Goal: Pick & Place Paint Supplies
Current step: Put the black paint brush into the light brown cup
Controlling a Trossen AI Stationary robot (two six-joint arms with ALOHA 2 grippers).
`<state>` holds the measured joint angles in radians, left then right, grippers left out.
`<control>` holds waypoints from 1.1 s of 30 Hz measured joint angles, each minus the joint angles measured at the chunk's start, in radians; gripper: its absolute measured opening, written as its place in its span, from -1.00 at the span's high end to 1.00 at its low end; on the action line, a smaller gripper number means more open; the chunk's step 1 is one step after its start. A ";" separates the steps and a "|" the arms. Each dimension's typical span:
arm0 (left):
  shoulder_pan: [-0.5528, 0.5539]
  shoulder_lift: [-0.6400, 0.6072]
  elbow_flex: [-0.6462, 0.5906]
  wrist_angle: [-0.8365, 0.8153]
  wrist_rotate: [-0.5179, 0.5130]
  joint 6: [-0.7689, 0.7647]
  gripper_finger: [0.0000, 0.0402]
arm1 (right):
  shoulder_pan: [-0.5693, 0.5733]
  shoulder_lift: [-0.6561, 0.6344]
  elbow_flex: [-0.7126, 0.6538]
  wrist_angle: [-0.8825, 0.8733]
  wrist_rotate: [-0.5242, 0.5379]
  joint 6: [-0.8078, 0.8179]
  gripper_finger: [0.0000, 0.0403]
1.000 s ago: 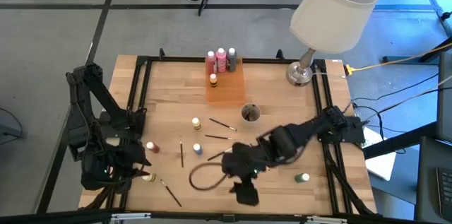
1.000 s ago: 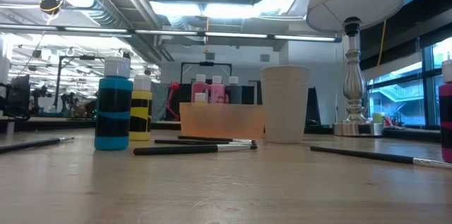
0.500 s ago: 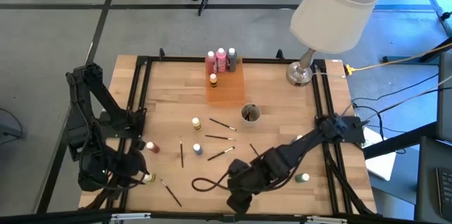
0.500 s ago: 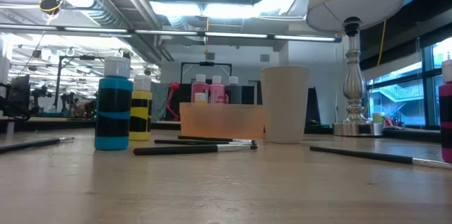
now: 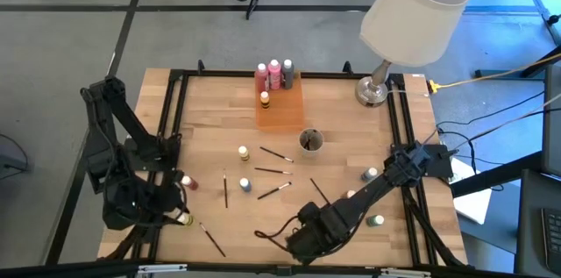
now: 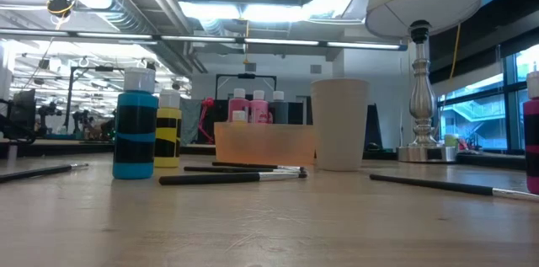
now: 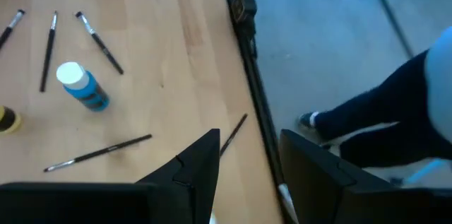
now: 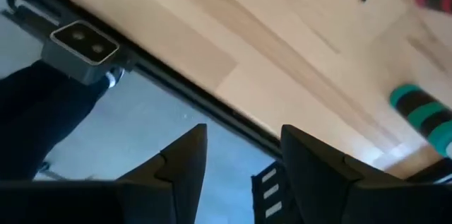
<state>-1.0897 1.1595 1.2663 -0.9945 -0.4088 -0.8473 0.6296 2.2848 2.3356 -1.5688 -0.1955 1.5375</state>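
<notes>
Small paint bottles stand about the table: yellow (image 5: 244, 152), blue (image 5: 245, 184), red (image 5: 187, 181), green (image 5: 375, 221). Several more stand on the orange tray (image 5: 280, 107). Thin dark brushes (image 5: 273, 190) lie flat around them. My right gripper (image 5: 294, 245) hangs open over the table's near edge, its fingers (image 8: 185, 160) apart above the rail with nothing between them. My left gripper (image 5: 173, 211) is open above the near left corner, beside a white-capped bottle (image 5: 184, 219). Its wrist view shows the blue bottle (image 7: 81, 86) and a brush (image 7: 99, 152). Neither gripper appears in the low view.
An off-white cup (image 5: 310, 140) stands mid-table and a lamp (image 5: 375, 89) at the far right corner. A black cable (image 5: 273, 228) loops near my right gripper. A black rail (image 5: 175, 120) frames the table. A person's leg (image 7: 374, 125) stands just past the near edge.
My right gripper has gone down and toward the table's near edge, rolling as it went. Its arm has swung off the table's middle and uncovered a brush and bottles there. The black cable loop has been dragged into a smaller shape.
</notes>
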 joint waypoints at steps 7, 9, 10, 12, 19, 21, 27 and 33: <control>0.055 -0.023 0.000 0.012 -0.024 -0.018 0.29 | 0.023 0.000 -0.091 -0.005 0.030 -0.042 0.07; 0.065 -0.023 0.000 0.014 -0.018 -0.019 0.29 | 0.030 0.000 -0.121 0.002 0.025 -0.040 0.07; 0.070 -0.023 0.000 0.016 -0.018 -0.020 0.29 | 0.031 0.000 -0.141 0.007 0.022 -0.030 0.07; 0.081 -0.023 0.000 0.026 -0.018 -0.018 0.29 | 0.033 0.002 -0.165 0.007 0.020 0.009 0.07; 0.119 -0.023 0.000 0.063 -0.017 0.013 0.29 | 0.050 0.000 -0.210 0.045 0.053 0.184 0.07; 0.133 -0.023 0.000 0.063 -0.017 0.013 0.29 | 0.055 0.000 -0.222 0.045 0.053 0.191 0.07; 0.165 -0.023 0.000 0.064 -0.016 0.015 0.29 | 0.060 0.000 -0.256 0.025 -0.002 0.168 0.07; 0.171 -0.023 0.000 0.064 -0.016 0.041 0.29 | 0.055 0.000 -0.277 0.028 -0.015 0.076 0.07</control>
<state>-0.9184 1.1366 1.2667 -0.9310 -0.4244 -0.8063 0.6849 2.2845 2.0589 -1.5407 -0.2108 1.6134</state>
